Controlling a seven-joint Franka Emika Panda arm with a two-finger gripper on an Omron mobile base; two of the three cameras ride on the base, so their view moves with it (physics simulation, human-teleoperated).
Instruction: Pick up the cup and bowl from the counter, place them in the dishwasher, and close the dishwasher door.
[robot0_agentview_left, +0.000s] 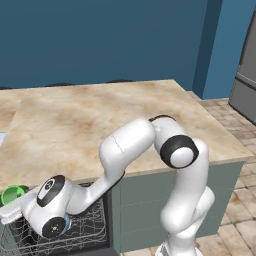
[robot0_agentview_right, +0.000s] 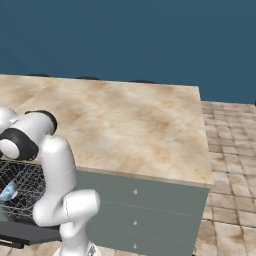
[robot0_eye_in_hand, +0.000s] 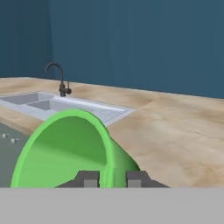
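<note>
The green cup (robot0_eye_in_hand: 65, 151) is gripped by its rim in the end effector (robot0_eye_in_hand: 111, 178) and carried above the dishwasher rack (robot0_agentview_left: 85, 227); lowering toward 6 o'clock is called for next.

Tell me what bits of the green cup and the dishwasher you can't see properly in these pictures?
- Cup: in the hand view its bottom part is cut off at the lower edge. In the left base view the cup is partly hidden by the white hand.
- Gripper: just the tips show, pinching the cup's rim.
- Dishwasher rack: the arm covers much of it, and the edges cut it off.
- Dishwasher door: mostly cut off by the picture edges.
</note>
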